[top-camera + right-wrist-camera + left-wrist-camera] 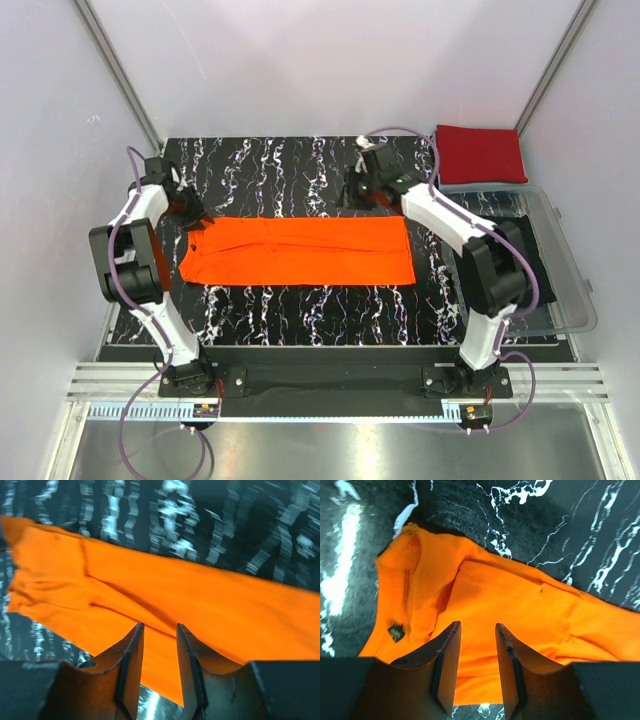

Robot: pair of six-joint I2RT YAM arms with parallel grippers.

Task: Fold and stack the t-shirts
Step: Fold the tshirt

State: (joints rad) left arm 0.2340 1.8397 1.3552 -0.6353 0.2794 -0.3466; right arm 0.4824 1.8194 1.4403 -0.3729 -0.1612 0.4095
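The orange t-shirt (300, 252) lies flat on the black marbled table (290, 165), folded into a long strip running left to right. My left gripper (192, 215) hovers over the strip's left end, where a small label shows. It is open with nothing between its fingers (477, 625), and the orange cloth (520, 605) lies below it. Above the strip's back edge, right of centre, my right gripper (358, 198) is also open and empty (160, 626), with the cloth (210, 605) beneath it. The red t-shirt (480, 152) sits folded at the back right corner.
A clear plastic bin (565, 280) stands along the table's right side, partly behind the right arm. White walls with metal posts close in the back and sides. Bare table shows in front of and behind the orange strip.
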